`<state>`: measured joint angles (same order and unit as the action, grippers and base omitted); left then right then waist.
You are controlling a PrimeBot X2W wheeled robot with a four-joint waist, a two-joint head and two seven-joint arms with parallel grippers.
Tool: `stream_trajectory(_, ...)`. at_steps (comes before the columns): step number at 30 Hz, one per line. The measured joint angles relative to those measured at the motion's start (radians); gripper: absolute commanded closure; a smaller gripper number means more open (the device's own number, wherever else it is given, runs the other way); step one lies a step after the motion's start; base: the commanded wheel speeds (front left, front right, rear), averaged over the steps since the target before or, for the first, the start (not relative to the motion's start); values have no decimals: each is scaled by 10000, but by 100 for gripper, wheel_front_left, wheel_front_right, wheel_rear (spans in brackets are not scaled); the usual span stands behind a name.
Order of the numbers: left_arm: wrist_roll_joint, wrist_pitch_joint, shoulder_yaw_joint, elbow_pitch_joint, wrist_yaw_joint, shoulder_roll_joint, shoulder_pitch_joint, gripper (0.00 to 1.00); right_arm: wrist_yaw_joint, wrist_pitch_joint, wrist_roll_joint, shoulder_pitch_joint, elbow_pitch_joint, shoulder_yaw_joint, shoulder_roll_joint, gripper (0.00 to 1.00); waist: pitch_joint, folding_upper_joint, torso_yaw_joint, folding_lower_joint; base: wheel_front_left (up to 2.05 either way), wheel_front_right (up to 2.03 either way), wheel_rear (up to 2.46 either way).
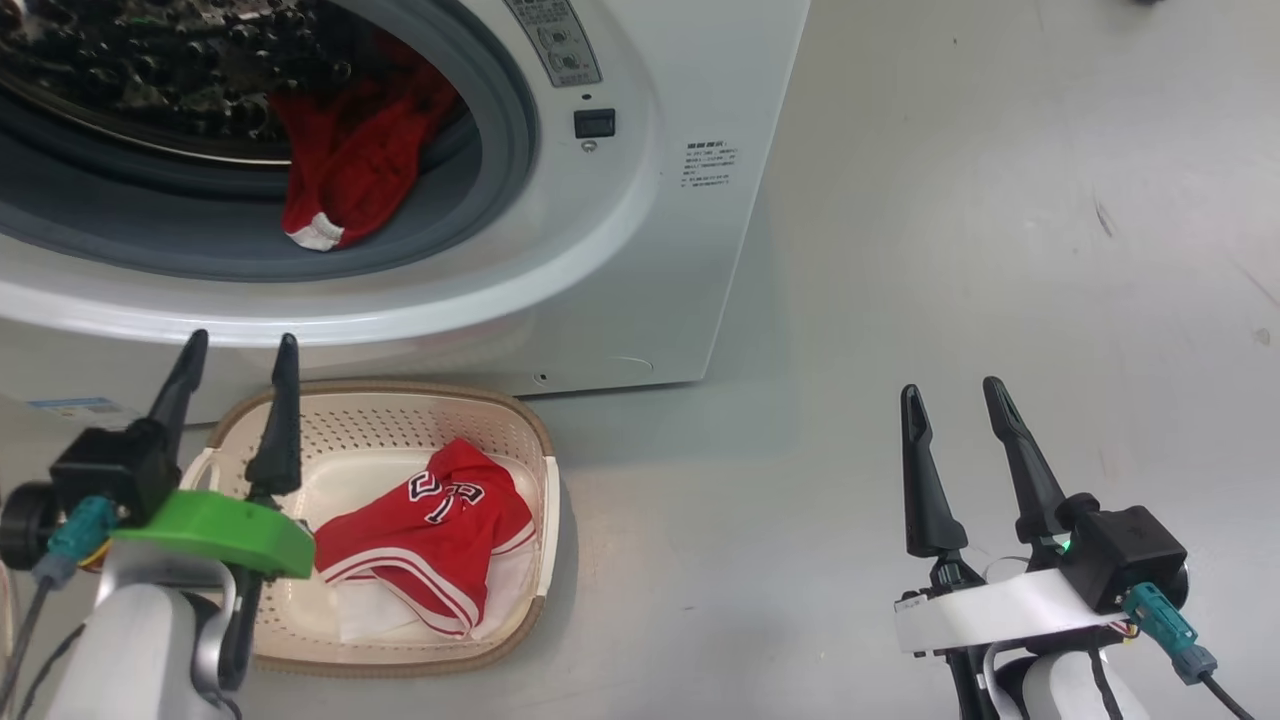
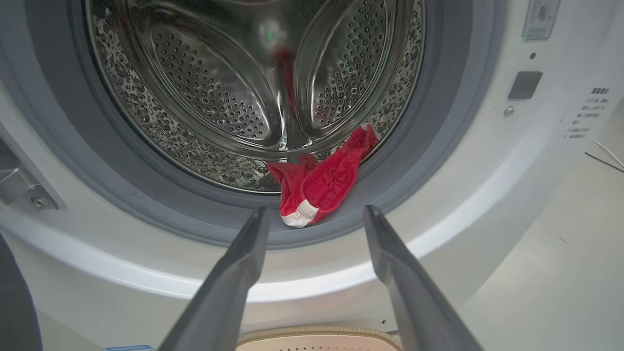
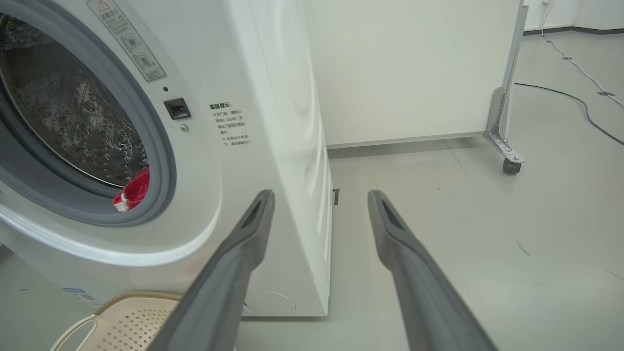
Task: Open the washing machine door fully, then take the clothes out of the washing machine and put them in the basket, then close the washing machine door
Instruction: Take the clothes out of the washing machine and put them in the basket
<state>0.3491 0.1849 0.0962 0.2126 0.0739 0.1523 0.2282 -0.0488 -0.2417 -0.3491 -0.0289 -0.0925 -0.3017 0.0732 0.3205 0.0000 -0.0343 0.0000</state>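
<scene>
The left tool [image 1: 241,343] hangs low before the washing machine [image 1: 640,250], its two dark fingers spread wide, empty and touching nothing; in its own wrist view they point at the machine's mouth. Just below the machine's front, on the floor [image 1: 1000,200], sits the basket [image 1: 530,425], with a red jersey [image 1: 430,530] with white trim lying in it. In the machine's mouth, which stands uncovered, a second red garment [image 1: 345,170] drapes from the steel drum [image 2: 209,73] over the lower right of the grey gasket [image 1: 200,230], with its white cuff hanging outward. The unloading step looks half done: one piece is in the basket, one is left in the machine, and the door is not yet due for closing. The next move probably calls for the left tool to reach up into the mouth, bracket the hanging fold near the cuff and pinch it without snagging the gasket. Well right of the machine's front corner, the right tool [image 1: 951,388] is likewise fully spread, holding nothing.
</scene>
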Motion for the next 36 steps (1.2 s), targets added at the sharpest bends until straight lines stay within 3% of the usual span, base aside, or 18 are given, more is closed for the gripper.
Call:
stream_trajectory(9, 418, -1064, -529, 153, 2, 587, 1482, 0, 35, 0, 86, 500, 2, -303, -84, 0, 950, 0, -593, 0, 0, 0, 0)
stream_trajectory(24, 644, -3091, -681, 1674, 15, 1361, 3539, 0, 63, -15, 77, 1090, 286, -725, -171, 0, 2044, 0, -1762, 0, 0, 0, 0)
stream_trajectory(36, 600, -3860, -938, 2807, -176, 1960, 4952, 0, 50, -67, 35, 1538, 347, -930, -205, 0, 2545, 0, -2310, 0, 0, 0, 0)
